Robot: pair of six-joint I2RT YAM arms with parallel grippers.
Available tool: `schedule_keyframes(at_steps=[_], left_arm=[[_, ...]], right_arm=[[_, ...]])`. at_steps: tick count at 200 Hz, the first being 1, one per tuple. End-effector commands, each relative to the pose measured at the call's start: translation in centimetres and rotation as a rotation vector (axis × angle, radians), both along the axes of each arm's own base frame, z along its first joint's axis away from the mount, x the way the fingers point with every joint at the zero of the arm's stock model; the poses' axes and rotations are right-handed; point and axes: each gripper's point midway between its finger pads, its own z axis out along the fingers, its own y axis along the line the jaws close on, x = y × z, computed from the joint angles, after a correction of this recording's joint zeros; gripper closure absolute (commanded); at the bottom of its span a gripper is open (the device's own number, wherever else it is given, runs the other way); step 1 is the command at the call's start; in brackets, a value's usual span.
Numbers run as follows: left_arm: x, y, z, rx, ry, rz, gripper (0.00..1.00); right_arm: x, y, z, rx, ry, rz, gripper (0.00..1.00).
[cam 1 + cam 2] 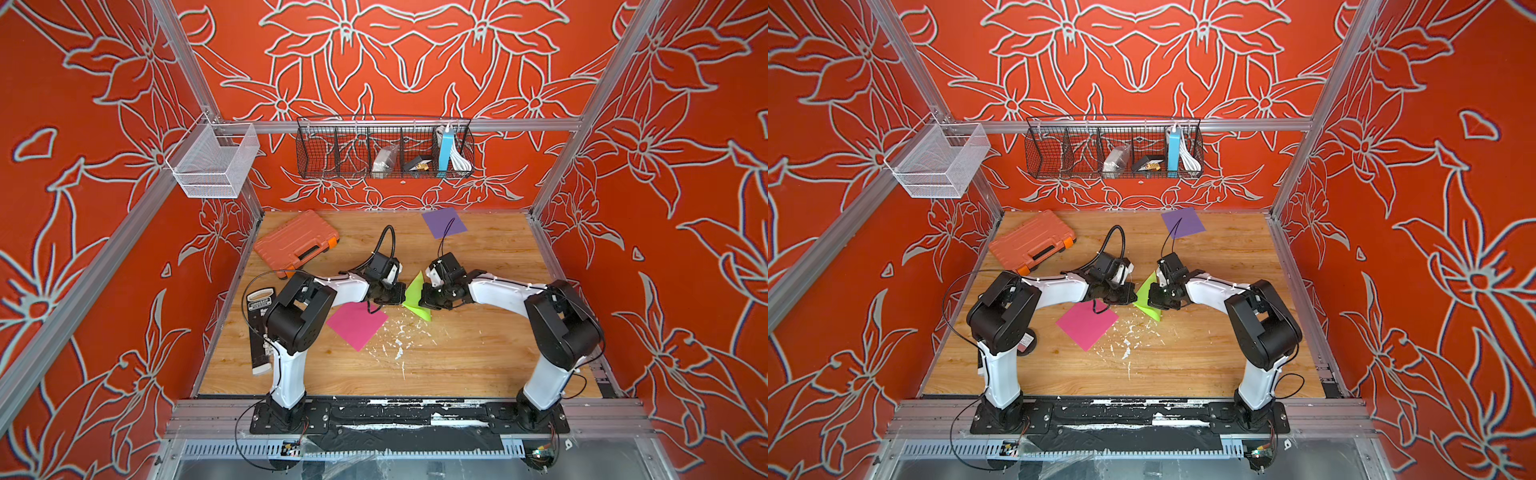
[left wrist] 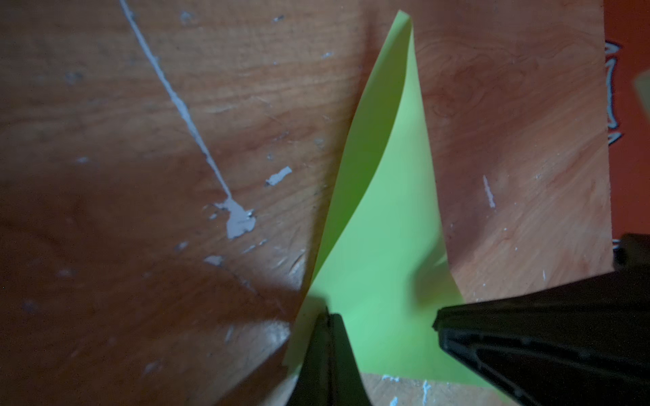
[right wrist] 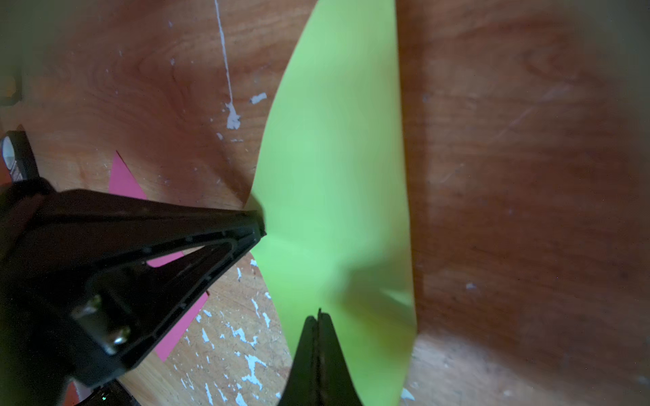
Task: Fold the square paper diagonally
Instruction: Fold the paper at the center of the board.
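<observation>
My left end effector (image 1: 402, 293) and my right end effector (image 1: 420, 297) face each other near the middle of the wooden worktop (image 1: 478, 357). Each has its jaws pressed together against the lime-green square paper (image 1: 415, 291) between them. In the left wrist view my left fingertips (image 2: 329, 327) pinch the sheet near one edge. The tip of my right end effector (image 2: 438, 323) meets the sheet close by. In the right wrist view my right fingertips (image 3: 318, 327) press on top of the sheet and slide along it. The paper is held down by my left fingertips and bowed into a loose curl, not creased flat. In both top views one corner points down toward the worktop on my base side, and I cannot tell whether it touches. A flat pink square paper (image 1: 357, 324) lies just beside it, under my left wrist, next to white chipped flecks (image 1: 399, 345). A purple square paper (image 1: 444, 222) and an orange plastic tool case (image 1: 297, 243) sit well apart at the far edge.
</observation>
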Motion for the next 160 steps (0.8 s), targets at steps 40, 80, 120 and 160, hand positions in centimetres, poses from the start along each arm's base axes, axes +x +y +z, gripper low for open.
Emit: schedule_keyframes(at_steps=[40,80,120,160], left_arm=[[-0.7,0.5,-1.5,0.054,0.037,-0.006,1.00],[-0.7,0.6,-1.5,0.061,0.033,-0.006,1.00],[-0.7,0.6,-1.6,0.063,0.034,-0.005,1.00],[-0.7,0.7,-1.5,0.065,0.032,-0.005,1.00]], right_arm=[[-1.6,-1.4,-2.4,-0.056,0.043,-0.026,1.00],[-3.3,-3.3,-3.2,-0.108,0.057,-0.026,1.00],[-4.7,-4.8,-3.7,-0.140,0.068,-0.030,1.00],[-5.6,-6.4,-4.3,-0.159,0.081,-0.048,1.00]])
